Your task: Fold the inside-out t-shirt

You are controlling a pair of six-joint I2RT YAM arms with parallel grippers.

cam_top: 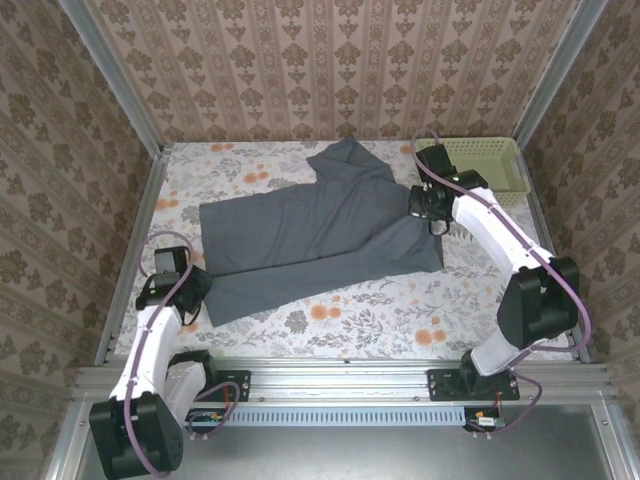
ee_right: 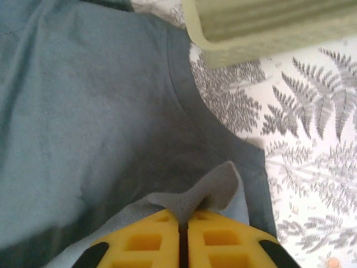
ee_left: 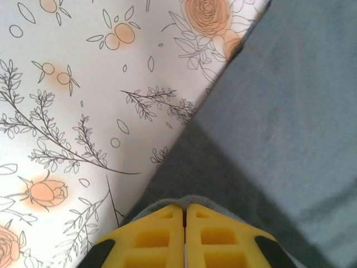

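Observation:
The inside-out t-shirt (cam_top: 320, 235) lies spread across the flowered table cover, slate blue-grey, with a sleeve pointing toward the back. My left gripper (cam_top: 192, 292) is at the shirt's left edge. In the left wrist view its yellow jaws (ee_left: 184, 205) stand almost together, with the shirt's edge (ee_left: 279, 111) curled over their tips. My right gripper (cam_top: 438, 222) is at the shirt's right end. In the right wrist view it (ee_right: 183, 215) is shut on a raised fold of the shirt (ee_right: 83, 111), which sticks up from between the jaws.
A pale green plastic basket (cam_top: 490, 165) stands at the back right corner, close behind my right gripper; its rim (ee_right: 268, 28) is just beyond the shirt. Metal frame rails (cam_top: 135, 250) run along the table's sides. Bare flowered cover (cam_top: 380, 315) lies in front of the shirt.

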